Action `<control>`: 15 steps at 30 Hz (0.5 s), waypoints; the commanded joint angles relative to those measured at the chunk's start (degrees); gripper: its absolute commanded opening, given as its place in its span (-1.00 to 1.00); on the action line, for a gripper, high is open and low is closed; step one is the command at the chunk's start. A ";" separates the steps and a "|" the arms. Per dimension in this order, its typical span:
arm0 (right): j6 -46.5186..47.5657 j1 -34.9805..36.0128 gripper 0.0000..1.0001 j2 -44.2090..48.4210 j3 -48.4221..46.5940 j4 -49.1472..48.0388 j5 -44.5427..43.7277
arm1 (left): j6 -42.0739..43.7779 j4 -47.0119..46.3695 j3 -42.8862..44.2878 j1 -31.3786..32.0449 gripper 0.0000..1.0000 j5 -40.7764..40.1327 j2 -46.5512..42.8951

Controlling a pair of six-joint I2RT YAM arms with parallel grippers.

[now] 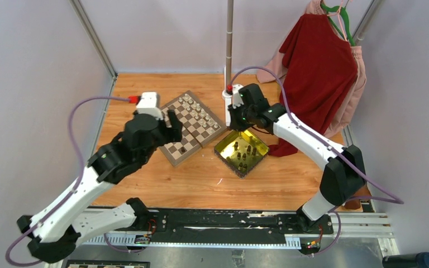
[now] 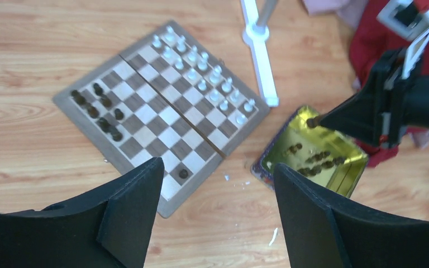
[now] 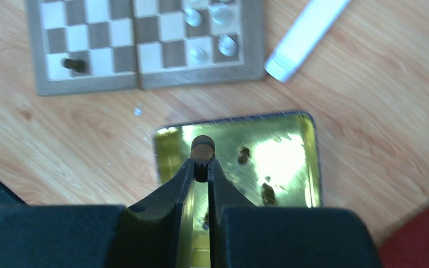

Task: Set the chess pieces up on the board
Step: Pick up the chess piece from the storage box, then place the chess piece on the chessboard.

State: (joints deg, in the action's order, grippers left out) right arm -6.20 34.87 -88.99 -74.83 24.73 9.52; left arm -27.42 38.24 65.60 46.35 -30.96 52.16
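the right gripper (image 3: 202,163) is nearly closed, pinching a dark piece (image 3: 203,146) above the yellow tray (image 3: 167,148); glare blurs the other dark pieces (image 3: 267,192) lying in it; the left gripper (image 2: 217,167) hangs wide open and empty over a corner of the board (image 2: 145,120); white pieces (image 2: 201,70) line its far side, their kinds unreadable.

From my right wrist camera the board (image 3: 89,85) is cut off by the top edge, the dark piece (image 3: 203,146) pinched in the right end effector (image 3: 202,166) is too blurred for me to name its kind, and that end effector hides the yellow tray (image 3: 290,162) along its near side.
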 commanded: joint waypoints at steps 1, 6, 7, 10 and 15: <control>0.23 6.28 -1.00 -5.18 -7.89 5.46 -3.81 | -0.44 3.91 1.52 0.50 0.55 -8.23 -6.62; 0.57 14.49 -1.00 -13.90 -20.21 10.53 -8.17 | 3.93 5.43 5.73 0.50 0.55 -8.67 -8.52; 0.74 15.92 -1.00 -16.19 -23.46 11.42 -9.01 | 4.86 5.71 6.71 0.50 0.55 -9.03 -8.80; 0.67 19.67 -1.00 -21.03 -29.74 13.67 -11.38 | 6.38 6.54 9.16 0.50 0.55 -9.54 -9.45; 0.70 23.58 -1.00 -27.87 -37.78 15.67 -13.39 | 8.11 6.72 12.04 0.50 0.56 -10.39 -10.07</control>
State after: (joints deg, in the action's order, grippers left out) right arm -6.15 56.05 -113.21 -106.80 35.48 0.08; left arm -22.09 43.94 74.70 46.37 -39.22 42.83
